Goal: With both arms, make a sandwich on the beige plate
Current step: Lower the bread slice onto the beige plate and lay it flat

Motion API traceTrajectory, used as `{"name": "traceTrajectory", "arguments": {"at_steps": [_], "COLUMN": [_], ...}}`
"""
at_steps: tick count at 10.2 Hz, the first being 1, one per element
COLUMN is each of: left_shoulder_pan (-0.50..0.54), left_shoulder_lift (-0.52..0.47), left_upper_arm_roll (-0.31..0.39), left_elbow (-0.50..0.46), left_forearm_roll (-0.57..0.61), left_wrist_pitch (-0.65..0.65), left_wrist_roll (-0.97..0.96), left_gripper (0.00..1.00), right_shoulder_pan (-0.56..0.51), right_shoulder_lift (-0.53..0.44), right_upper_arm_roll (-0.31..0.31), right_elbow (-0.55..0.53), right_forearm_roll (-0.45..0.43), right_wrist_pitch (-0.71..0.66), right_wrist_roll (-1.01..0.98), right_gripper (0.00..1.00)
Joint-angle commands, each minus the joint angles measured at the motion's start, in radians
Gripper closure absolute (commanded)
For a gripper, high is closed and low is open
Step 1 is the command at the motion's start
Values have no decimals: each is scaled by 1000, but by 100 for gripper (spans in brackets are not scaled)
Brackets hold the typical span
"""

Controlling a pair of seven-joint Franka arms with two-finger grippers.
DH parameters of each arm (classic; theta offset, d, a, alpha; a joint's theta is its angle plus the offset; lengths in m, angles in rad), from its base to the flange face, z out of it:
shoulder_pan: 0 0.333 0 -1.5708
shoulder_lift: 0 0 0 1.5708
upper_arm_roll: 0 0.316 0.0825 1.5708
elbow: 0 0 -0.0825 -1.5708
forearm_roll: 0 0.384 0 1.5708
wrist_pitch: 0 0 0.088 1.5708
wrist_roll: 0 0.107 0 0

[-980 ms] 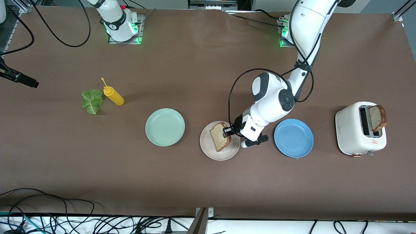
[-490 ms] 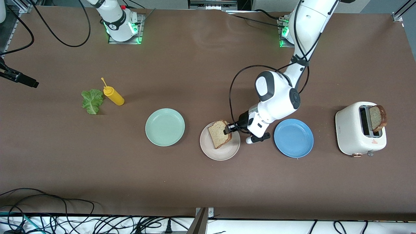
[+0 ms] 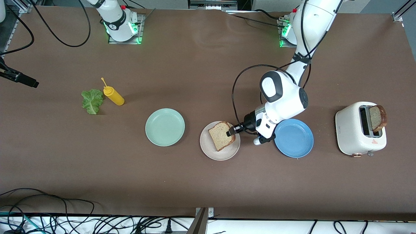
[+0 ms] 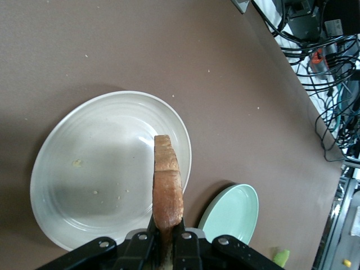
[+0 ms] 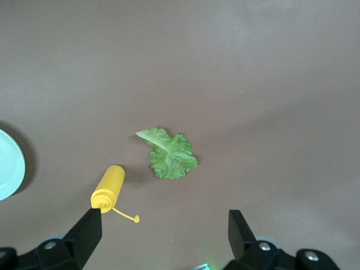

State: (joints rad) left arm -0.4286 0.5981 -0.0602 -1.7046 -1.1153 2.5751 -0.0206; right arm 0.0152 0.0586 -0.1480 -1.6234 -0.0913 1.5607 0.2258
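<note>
My left gripper (image 3: 231,131) is shut on one crust edge of a speckled brown bread slice (image 3: 221,136) and holds it tilted over the beige plate (image 3: 211,152). In the left wrist view the slice (image 4: 167,185) stands edge-on between the fingers of my left gripper (image 4: 167,239), above the plate (image 4: 67,185). I cannot tell whether it touches the plate. A second slice (image 3: 378,117) sticks out of the toaster (image 3: 352,133). The lettuce leaf (image 3: 92,101) lies at the right arm's end. My right gripper (image 5: 164,225) is open and empty, high over the table by the lettuce (image 5: 169,154).
A yellow squeeze bottle (image 3: 113,95) lies beside the lettuce, also in the right wrist view (image 5: 108,187). A mint-green plate (image 3: 164,127) sits beside the beige plate, toward the right arm's end. A blue plate (image 3: 294,138) sits between the beige plate and the toaster, under the left wrist.
My left wrist has swung toward the blue plate. The held slice has shifted slightly over the beige plate and now shows more of its face.
</note>
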Motion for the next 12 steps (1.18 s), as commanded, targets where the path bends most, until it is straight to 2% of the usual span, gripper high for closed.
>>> {"name": "traceTrajectory", "arguments": {"at_steps": [1, 5, 6, 7, 10, 11, 12], "left_shoulder_pan": [2, -2, -2, -4, -7, -6, -4], "left_shoulder_lift": [-18, 11, 11, 12, 22, 22, 20], "left_upper_arm_roll": [-3, -20, -20, -21, -41, -43, -41], "left_elbow": [-29, -23, -23, -23, -20, -20, -20], "left_forearm_roll": [-70, -72, -72, -73, -116, -116, -116], "left_wrist_pitch": [33, 74, 74, 92, 138, 138, 138], "left_wrist_roll": [68, 68, 68, 67, 62, 67, 67], "left_gripper": [100, 100, 91, 99, 100, 44, 0], "right_shoulder_pan": [-1, -1, -1, -1, -1, -1, -1], "right_shoulder_lift": [-8, -8, -8, -10, -10, -10, -10], "right_upper_arm_roll": [-4, -8, -7, -7, -7, -8, -4], "right_elbow": [13, 14, 14, 14, 14, 14, 14], "right_forearm_roll": [25, 25, 27, 27, 28, 28, 28], "right_wrist_pitch": [-22, -21, -21, -22, -24, -24, -27], "right_wrist_roll": [-9, -9, -9, -9, -11, -13, -32], "right_gripper": [0, 0, 0, 0, 0, 0, 0]}}
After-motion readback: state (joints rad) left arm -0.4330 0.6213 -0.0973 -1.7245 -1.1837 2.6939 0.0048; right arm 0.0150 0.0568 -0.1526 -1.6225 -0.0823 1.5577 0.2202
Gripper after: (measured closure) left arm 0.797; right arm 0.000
